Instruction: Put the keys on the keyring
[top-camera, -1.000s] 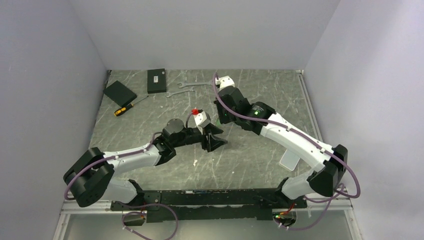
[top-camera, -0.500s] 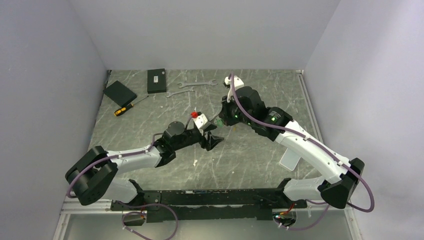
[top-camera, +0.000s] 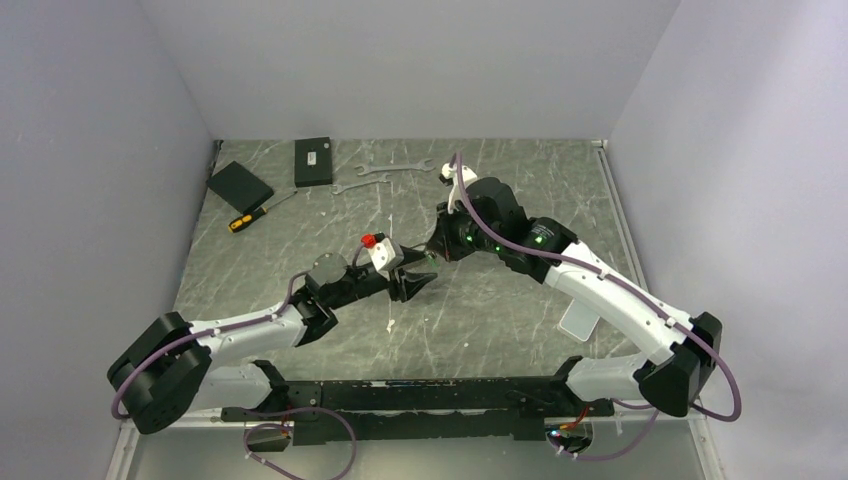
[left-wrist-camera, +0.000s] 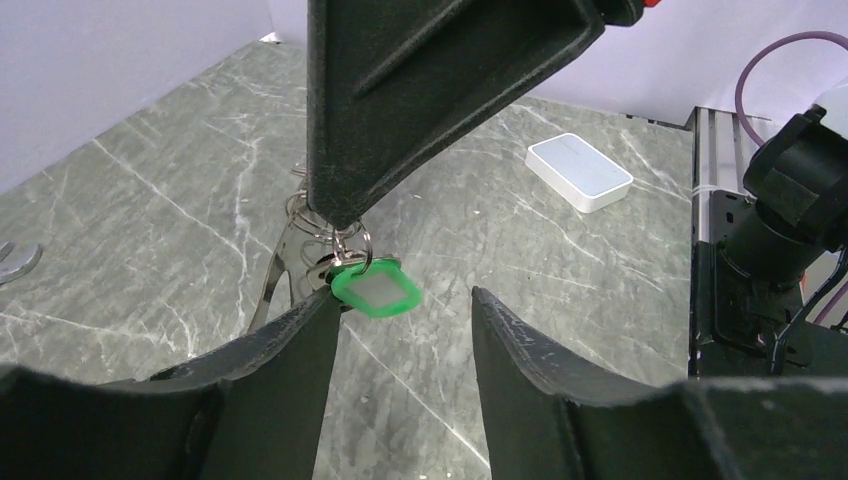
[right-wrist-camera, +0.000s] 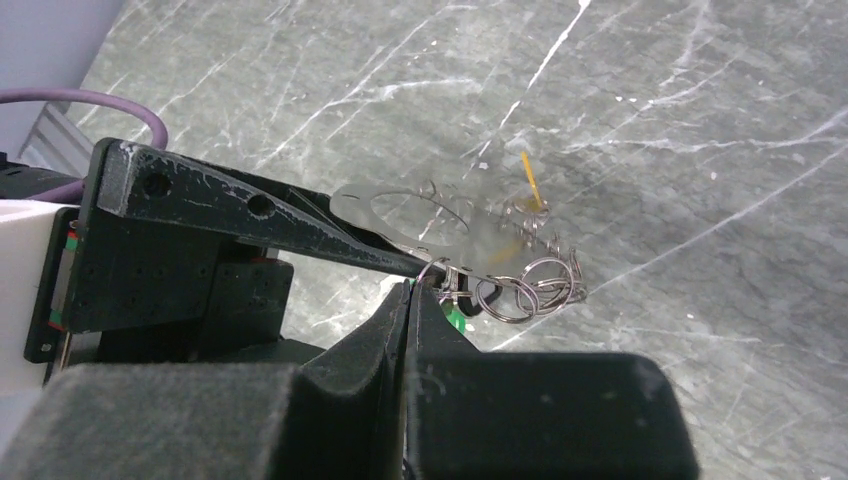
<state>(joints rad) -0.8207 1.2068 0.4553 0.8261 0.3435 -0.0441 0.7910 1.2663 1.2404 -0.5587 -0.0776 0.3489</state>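
The keys (left-wrist-camera: 375, 291), a small silvery bunch with a bright green tag, hang from a thin ring pinched in my right gripper (right-wrist-camera: 410, 291), which is shut. The keyring (right-wrist-camera: 402, 214), a flat silvery clip with several loose rings (right-wrist-camera: 530, 280), dangles against them. I cannot tell whether the two are linked. My left gripper (left-wrist-camera: 403, 300) is open just below, its left fingertip (left-wrist-camera: 322, 308) touching the green tag between the jaws. In the top view both grippers meet at mid-table: the left gripper (top-camera: 412, 283) and the right gripper (top-camera: 432, 252).
A white box (top-camera: 580, 322) lies near the right arm. Two wrenches (top-camera: 395, 167), a black box (top-camera: 313, 161), a flat black pad (top-camera: 240, 184) and a screwdriver (top-camera: 250, 215) lie along the back left. Grey walls close in the table on three sides.
The left arm has drawn back a little to the left. The right gripper has moved close over the left gripper's tips, still holding the keys.
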